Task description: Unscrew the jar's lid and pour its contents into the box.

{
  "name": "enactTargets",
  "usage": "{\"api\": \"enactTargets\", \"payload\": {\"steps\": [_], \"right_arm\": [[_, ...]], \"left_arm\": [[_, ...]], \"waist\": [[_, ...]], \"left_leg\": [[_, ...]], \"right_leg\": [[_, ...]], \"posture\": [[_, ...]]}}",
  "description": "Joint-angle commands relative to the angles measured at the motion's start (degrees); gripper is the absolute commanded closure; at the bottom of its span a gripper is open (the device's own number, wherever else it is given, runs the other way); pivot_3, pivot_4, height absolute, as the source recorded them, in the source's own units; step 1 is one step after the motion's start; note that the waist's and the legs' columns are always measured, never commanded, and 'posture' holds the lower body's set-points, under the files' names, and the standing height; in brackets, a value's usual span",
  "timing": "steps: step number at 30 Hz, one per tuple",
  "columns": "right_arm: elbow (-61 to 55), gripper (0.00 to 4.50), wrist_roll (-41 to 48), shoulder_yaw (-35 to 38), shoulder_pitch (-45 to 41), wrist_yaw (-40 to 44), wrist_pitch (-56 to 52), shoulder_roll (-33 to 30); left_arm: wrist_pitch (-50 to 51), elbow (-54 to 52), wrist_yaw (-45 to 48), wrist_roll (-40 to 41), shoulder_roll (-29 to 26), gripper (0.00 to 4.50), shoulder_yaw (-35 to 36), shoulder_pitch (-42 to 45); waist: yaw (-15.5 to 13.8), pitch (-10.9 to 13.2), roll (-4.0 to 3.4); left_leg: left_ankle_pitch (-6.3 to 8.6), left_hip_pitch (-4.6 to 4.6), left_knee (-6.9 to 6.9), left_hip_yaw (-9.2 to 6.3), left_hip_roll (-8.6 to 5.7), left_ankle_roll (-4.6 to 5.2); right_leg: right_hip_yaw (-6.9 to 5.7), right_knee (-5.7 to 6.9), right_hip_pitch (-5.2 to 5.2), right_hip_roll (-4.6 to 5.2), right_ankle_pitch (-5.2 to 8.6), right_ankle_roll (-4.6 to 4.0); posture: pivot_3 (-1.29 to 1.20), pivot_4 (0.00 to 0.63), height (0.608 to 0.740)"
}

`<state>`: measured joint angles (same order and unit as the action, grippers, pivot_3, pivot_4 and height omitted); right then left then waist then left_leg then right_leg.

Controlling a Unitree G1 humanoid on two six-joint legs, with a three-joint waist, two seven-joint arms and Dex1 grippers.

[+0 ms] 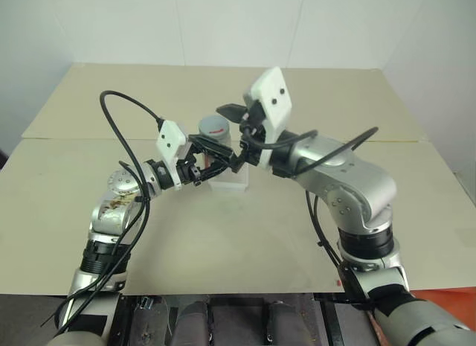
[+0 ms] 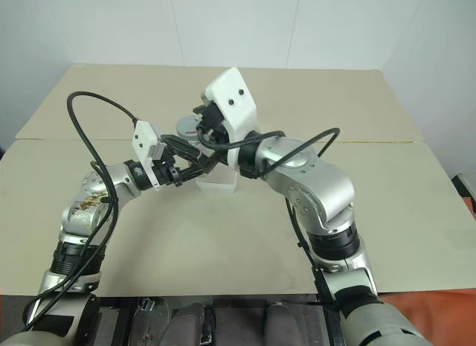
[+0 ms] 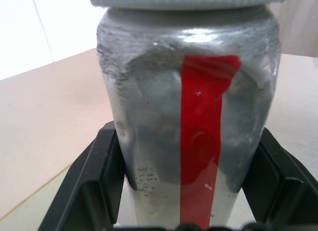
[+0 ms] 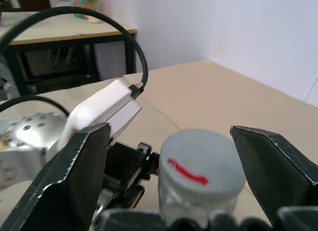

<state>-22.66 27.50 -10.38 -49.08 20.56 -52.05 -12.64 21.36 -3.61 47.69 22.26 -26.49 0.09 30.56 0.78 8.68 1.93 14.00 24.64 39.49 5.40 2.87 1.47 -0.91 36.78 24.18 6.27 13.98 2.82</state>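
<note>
My left gripper (image 1: 210, 157) is shut on the jar (image 3: 159, 116), a silvery cylinder with a red stripe, which it holds upright by the lower body. The grey lid (image 4: 201, 169) sits on the jar, with a red mark on top. My right gripper (image 4: 169, 136) is open. Its two black fingers (image 4: 74, 176) stand on either side of the lid with a gap on each side. The translucent white box (image 1: 232, 181) rests on the table just in front of and below the jar. The jar's cloudy wall hides the contents.
The beige table (image 1: 223, 242) extends widely on all sides, with a seam (image 1: 416, 141) running across behind the arms. A black cable (image 1: 119, 123) loops up from my left wrist. White walls stand behind the table.
</note>
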Motion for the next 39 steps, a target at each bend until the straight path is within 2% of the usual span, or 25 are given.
{"api": "enactTargets", "payload": {"steps": [1,13,16,19,20,26,28,31,34,39], "right_arm": [[0.6,0.03,-2.4,0.1,-1.5,-1.9,1.6,1.3],[3.1,0.03,-5.0,-0.2,-1.8,-0.1,3.0,2.6],[3.3,0.61,-5.2,-0.1,-1.8,0.3,3.2,2.7],[3.3,1.56,-5.3,0.1,-1.7,1.0,3.2,2.6],[3.3,1.73,-5.2,0.2,-1.7,1.2,3.1,2.5],[3.6,1.73,-4.3,0.8,-1.7,3.7,3.0,1.6],[4.2,1.73,-3.3,1.2,-1.7,6.6,3.8,0.4],[4.7,1.73,1.0,2.5,-0.9,15.3,6.1,-2.3],[4.8,1.73,7.5,4.4,-0.5,25.8,7.5,-5.2],[7.6,1.73,15.0,3.8,-1.7,44.0,9.7,-10.2]], "left_arm": [[-1.1,-2.7,-0.4,-0.6,-0.4,1.66,-0.1,0.1],[-2.1,-2.5,2.3,-0.2,-0.8,1.66,0.1,0.5],[-2.2,-2.2,2.9,-0.1,-0.9,1.66,0.1,0.7],[-2.4,-2.0,3.1,0.0,-1.0,1.66,0.2,0.8],[-2.4,-2.1,3.2,0.0,-1.0,1.66,0.2,0.8],[-2.8,-1.8,5.1,1.2,-1.5,1.66,0.6,0.9],[-3.2,-1.2,7.9,3.2,-1.9,1.66,1.6,1.2],[-0.6,-0.7,17.5,9.1,-5.2,1.66,2.7,1.6],[1.8,0.4,26.7,14.2,-8.8,1.66,3.2,2.6],[1.7,3.9,34.0,16.7,-9.4,1.66,3.2,6.0]], "waist": [[0.0,0.0,0.00],[0.0,0.0,0.00],[0.0,0.0,0.00],[0.0,0.0,0.00],[0.0,0.0,0.00],[0.0,0.0,0.00],[0.0,0.0,0.00],[0.0,0.0,0.00],[0.0,0.0,-0.01],[-0.3,0.0,-0.01]], "left_leg": [[0.00,0.00,0.00,0.00,0.00,0.00],[-0.04,0.00,-0.01,0.02,0.00,-0.06],[-0.03,0.00,-0.01,0.02,0.00,-0.05],[-0.03,0.00,-0.01,0.01,0.00,-0.05],[-0.03,0.00,-0.01,0.01,0.00,-0.05],[-0.02,0.00,-0.01,0.01,0.00,-0.03],[-0.02,0.00,-0.01,0.01,0.00,-0.03],[0.00,0.00,-0.01,0.02,0.00,0.01],[0.02,0.00,-0.04,0.01,0.01,0.04],[0.06,-0.02,-0.01,0.01,-0.01,0.10]], "right_leg": [[0.00,0.00,0.00,0.00,0.00,0.00],[0.00,-0.01,0.00,0.00,0.00,0.00],[0.00,-0.01,0.00,0.00,0.00,0.00],[0.00,-0.02,0.00,0.00,0.00,0.00],[0.00,-0.02,0.00,0.00,0.00,0.00],[0.00,-0.02,0.00,0.00,0.00,0.00],[0.00,-0.02,0.00,0.00,0.00,0.00],[0.00,-0.02,0.00,0.00,0.00,0.00],[-0.01,-0.05,0.01,-0.01,0.00,0.00],[-0.03,-0.07,-0.07,-0.01,0.00,0.00]], "posture": [[0.00,0.150,0.740],[0.00,0.150,0.740],[0.00,0.150,0.740],[0.00,0.150,0.740],[0.00,0.150,0.740],[0.00,0.150,0.740],[0.00,0.150,0.740],[0.00,0.150,0.740],[0.00,0.150,0.740],[0.00,0.150,0.740]]}}
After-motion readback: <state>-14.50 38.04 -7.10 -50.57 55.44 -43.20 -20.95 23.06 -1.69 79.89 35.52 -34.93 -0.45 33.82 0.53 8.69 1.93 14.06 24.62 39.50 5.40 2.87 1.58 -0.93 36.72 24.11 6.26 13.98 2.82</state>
